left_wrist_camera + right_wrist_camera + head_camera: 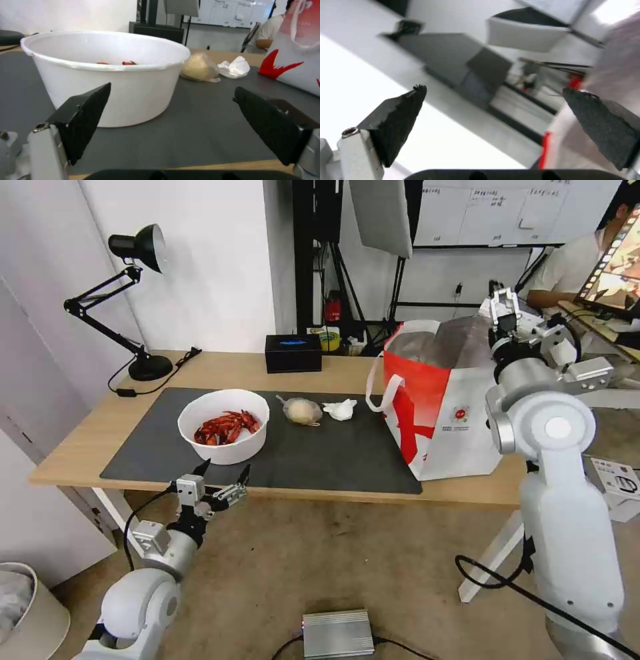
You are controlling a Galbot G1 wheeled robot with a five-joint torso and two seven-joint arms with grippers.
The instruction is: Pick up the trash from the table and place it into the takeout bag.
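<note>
My table carries the dark mat, with one takeout bag upright at its right end. From my head I see shells filling my one white bowl; my left wrist sees only two red tips above its rim. One small clear bag and one tissue lie between bowl and tote. My left pincer hovers spread at the near edge before the bowl; my right pincer, raised beside the tote's mouth, gapes empty.
</note>
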